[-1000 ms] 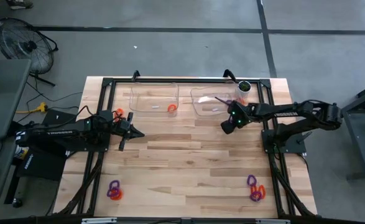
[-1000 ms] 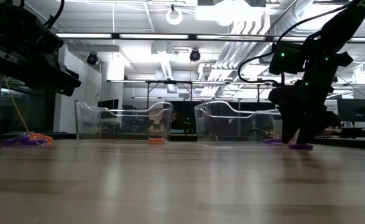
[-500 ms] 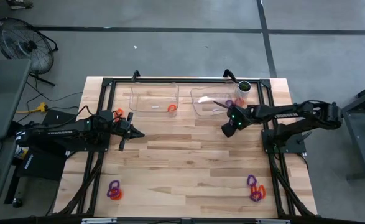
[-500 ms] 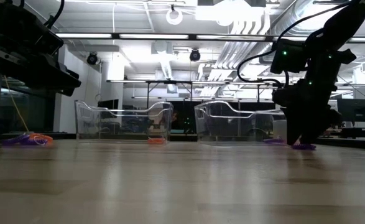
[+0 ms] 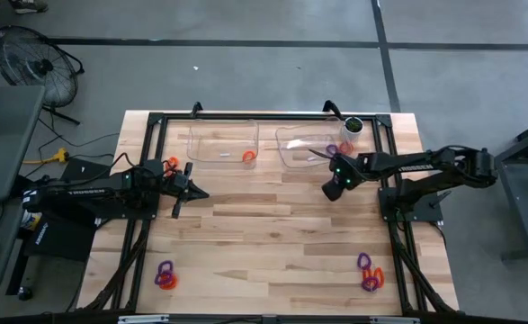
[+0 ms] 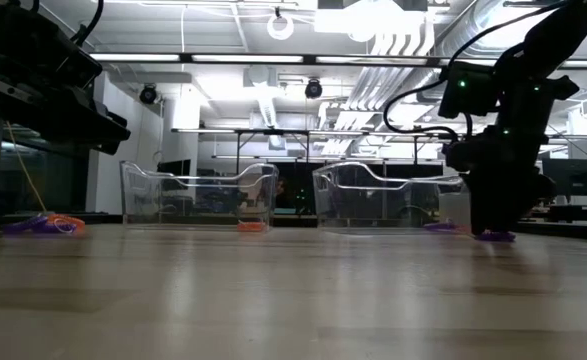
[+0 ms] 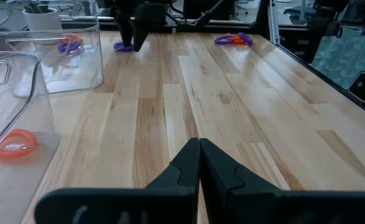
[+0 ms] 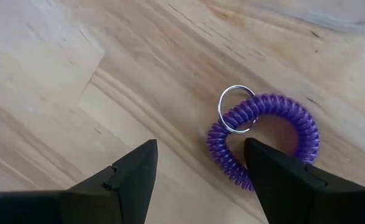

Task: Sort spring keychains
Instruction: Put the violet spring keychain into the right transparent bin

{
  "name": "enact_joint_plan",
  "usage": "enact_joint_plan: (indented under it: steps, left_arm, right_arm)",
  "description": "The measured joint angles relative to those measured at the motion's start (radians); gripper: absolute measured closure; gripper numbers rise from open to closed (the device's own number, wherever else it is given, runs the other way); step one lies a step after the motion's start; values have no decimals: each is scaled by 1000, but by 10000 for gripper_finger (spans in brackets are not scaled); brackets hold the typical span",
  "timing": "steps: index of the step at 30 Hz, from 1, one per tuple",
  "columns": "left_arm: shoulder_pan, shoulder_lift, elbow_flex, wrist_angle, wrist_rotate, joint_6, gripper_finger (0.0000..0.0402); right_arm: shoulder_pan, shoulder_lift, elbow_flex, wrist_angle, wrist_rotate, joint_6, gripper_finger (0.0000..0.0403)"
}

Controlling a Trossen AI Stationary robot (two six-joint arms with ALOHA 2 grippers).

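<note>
Hovering with jaws spread wide, the right gripper (image 8: 198,168) sits over a purple spring keychain (image 8: 266,140) lying flat on the tabletop (image 5: 272,225) near the right clear bin (image 5: 308,148). Closing off-centre risks pinching only the metal ring (image 8: 237,109), or flicking the coil away. The left gripper (image 7: 199,163) waits clenched, empty.

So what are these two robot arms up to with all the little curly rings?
They are sorting coiled keychains by colour into two clear bins. The right gripper hangs with fingers open just above a purple keychain lying on the table in front of the right bin, not yet holding it. The left gripper waits, shut and empty, beside the left bin, which holds an orange keychain. More keychains lie near the table's front corners.
</note>
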Motion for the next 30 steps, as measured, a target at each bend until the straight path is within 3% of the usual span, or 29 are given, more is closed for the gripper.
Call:
enact_joint_plan:
  steps: [8,25,30]
  left_arm:
    - [0,0,0,0,0,0,400]
    - [0,0,0,0,0,0,400]
    - [0,0,0,0,0,0,400]
  right_arm:
    - [-1,-1,-2,-38,-7,-27,207]
    - [-2,-2,-2,-51,-20,-25,389]
    - [-1,-1,-2,-51,-37,-14,393]
